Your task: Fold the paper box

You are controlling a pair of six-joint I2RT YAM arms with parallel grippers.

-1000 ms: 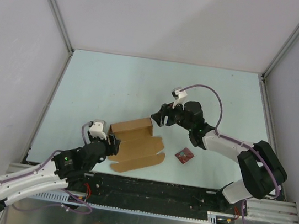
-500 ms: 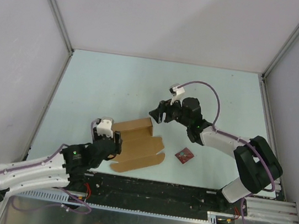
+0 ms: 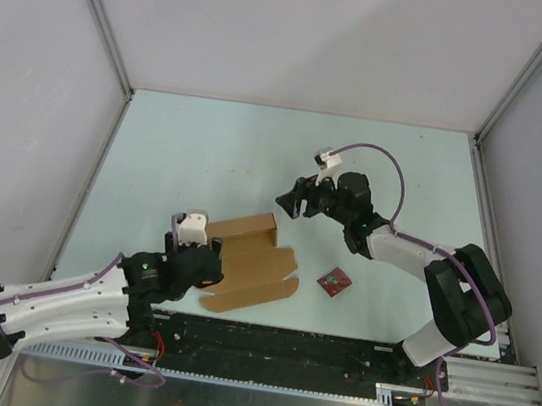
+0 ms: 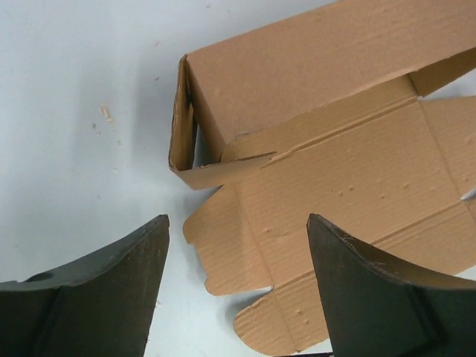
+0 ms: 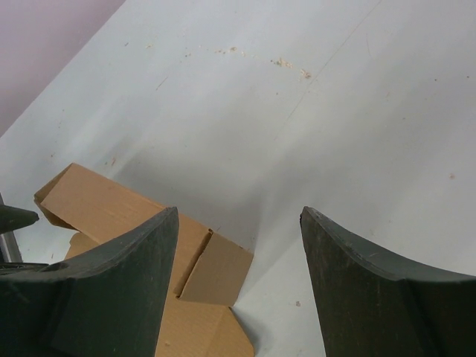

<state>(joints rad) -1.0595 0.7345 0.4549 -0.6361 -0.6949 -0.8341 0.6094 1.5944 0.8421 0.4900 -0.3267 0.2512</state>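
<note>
Poised over the near-left corner of the paper box (image 3: pixel 248 255), close to the worktop's (image 3: pixel 207 154) near edge and left of centre: the left claw (image 3: pixel 206 263), spread wide, gripping nothing, hanging just above the rounded near flaps. Flat on the worktop nearest the arms: base panel, front panel and tabs, creased but not raised. Standing up along the box's far side: one long wall, with a short end flap bent round at its left end and another apparently at its right. Just off the near-right side, apart from the cardboard: a small dark red square (image 3: pixel 334 282). Beyond the far-right corner, hovering above bare worktop: the right claw (image 3: pixel 286 203), likewise wide open and empty, clear of the box. By the look of it, early going, with only the far wall up, no corners locked and no tabs tucked. Left to do: raising the end walls and the front, tucking the flaps, closing up.
</note>
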